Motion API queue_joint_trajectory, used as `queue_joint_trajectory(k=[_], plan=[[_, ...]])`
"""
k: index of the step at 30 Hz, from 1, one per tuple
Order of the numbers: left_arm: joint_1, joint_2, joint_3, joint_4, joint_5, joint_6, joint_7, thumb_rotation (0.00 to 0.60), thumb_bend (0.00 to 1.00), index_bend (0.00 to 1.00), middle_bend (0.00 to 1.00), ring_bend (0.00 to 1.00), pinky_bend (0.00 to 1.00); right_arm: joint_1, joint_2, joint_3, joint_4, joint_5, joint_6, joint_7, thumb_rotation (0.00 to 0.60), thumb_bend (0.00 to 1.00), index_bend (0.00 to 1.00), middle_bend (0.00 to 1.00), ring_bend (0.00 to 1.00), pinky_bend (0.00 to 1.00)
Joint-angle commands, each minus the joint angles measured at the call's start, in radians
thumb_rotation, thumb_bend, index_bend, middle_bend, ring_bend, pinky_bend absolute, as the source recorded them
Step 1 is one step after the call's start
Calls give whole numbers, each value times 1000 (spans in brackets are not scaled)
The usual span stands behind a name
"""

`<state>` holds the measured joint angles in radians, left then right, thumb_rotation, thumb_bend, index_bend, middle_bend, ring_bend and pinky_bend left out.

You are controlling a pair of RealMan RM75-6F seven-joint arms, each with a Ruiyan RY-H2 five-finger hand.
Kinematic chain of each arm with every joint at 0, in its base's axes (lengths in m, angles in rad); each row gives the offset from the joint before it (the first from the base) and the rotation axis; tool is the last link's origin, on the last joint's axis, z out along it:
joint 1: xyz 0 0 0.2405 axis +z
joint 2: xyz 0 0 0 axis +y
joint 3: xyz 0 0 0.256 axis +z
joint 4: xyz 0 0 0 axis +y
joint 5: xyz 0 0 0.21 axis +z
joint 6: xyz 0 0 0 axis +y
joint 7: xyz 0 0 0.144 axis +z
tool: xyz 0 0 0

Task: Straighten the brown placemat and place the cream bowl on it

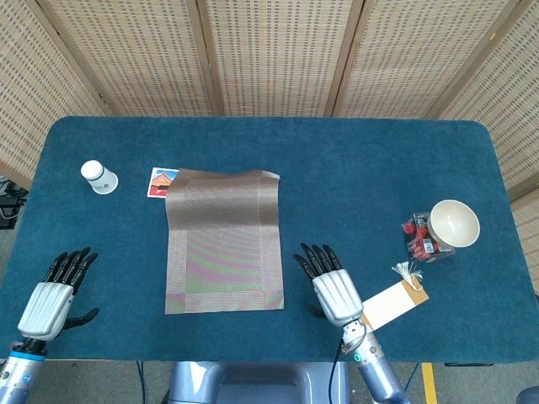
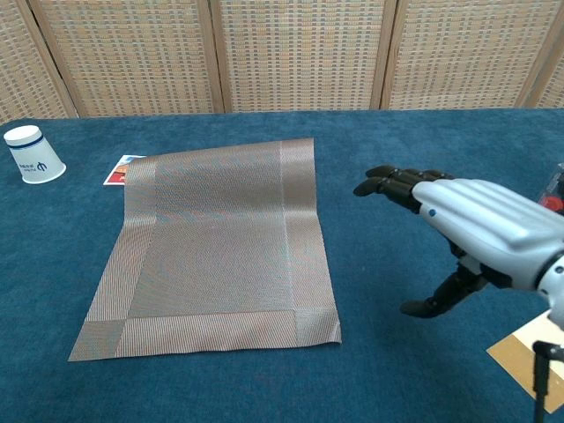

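The far edge of the woven brown placemat [image 1: 223,241] overlaps and hides part of a small red and white picture card [image 1: 162,182]. The cream bowl [image 1: 454,223] covers part of a clear packet of red items [image 1: 416,236], whose contents are too small to identify. In the chest view, the tan and white paper tag [image 2: 529,357] is cut off at the right edge.
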<state>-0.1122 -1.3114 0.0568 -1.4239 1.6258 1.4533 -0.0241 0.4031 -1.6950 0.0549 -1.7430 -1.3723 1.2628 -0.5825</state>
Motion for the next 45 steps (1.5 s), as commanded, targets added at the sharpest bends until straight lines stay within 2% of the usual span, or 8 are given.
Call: queue_joint_trajectory(k=[1,11,19,33,42,45], plan=[[0,-2,1,1,1,0,0,600,160,7,0,0,0,17,-59,8,51,3,-19,10,600,80,197,0,0,0],[2,-1,-5,5,7,23,-6,600,160,7,0,0,0,31,-154,19,182,43,-56,20,600,103,206,0,0,0],[0,0,-6,4,2,18,-8,600,161,7,0,0,0,38,-173,16,199,99,-103,2,600,102,188,0,0,0],[-1,0,-5,2,0,14,-5,600,161,7,0,0,0,52,-200,32,232,128,-112,-15,600,106,182,0,0,0],[-2,2,-5,0,-7,8,-10,600,161,7,0,0,0,62,-232,35,287,129,-120,-2,600,139,189,0,0,0],[-3,2,-3,-1,-7,5,-10,600,160,7,0,0,0,67,-245,40,307,130,-128,14,600,187,205,0,0,0]])
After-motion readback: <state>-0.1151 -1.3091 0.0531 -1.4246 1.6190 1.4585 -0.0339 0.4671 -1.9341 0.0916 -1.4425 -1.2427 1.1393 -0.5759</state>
